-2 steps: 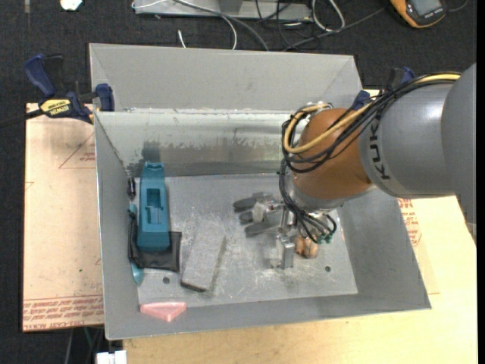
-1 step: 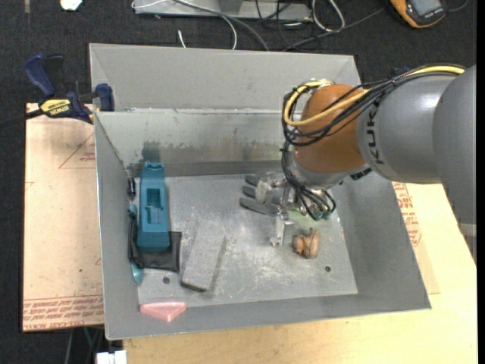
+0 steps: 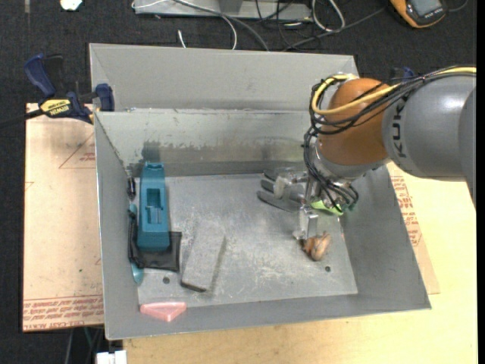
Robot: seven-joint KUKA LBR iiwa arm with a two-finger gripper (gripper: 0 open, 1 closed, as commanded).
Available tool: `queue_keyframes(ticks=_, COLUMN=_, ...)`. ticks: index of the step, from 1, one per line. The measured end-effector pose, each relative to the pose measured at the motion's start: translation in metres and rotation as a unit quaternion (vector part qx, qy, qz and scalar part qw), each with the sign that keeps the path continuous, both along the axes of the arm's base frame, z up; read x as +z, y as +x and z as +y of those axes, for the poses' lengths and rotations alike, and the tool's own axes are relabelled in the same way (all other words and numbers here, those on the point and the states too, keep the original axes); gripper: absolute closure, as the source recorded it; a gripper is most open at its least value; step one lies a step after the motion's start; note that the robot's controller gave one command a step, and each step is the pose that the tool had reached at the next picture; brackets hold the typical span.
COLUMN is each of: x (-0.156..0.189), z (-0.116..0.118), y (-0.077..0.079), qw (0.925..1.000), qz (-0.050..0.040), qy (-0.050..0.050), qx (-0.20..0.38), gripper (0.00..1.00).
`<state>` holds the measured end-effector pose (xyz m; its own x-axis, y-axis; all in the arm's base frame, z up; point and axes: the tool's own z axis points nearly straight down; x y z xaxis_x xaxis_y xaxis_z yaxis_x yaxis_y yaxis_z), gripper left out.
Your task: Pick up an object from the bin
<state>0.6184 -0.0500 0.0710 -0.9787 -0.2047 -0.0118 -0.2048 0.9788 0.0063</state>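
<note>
The grey arm (image 3: 436, 123) reaches in from the right, its wrist under an orange cover (image 3: 352, 123) looped with yellow and black cables (image 3: 324, 91). The gripper (image 3: 309, 232) hangs below the wrist, pointing down.

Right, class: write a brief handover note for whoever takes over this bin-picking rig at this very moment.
The claw is low in the right half of the bin, its tip at a small tan-brown lump; hold unclear.
The teal block lies along the left wall, the grey slab beside it, and the pink piece at front left.
Done: nothing lifted. Left: grasp one thing, raise it.
</note>
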Motion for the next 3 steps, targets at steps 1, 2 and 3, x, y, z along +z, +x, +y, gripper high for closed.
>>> queue_keyframes(ticks=1, x=0.0, z=0.002, y=0.025, qw=0.9993, qz=-0.003, qy=0.001, qx=-0.037, gripper=0.0)
queue_keyframes(ticks=2, x=0.001, z=-0.036, y=0.033, qw=0.9985, qz=-0.0027, qy=0.0, qx=-0.055, gripper=1.0)
queue_keyframes(ticks=3, x=0.001, z=-0.036, y=0.033, qw=0.9985, qz=-0.0027, qy=0.0, qx=-0.055, gripper=1.0)
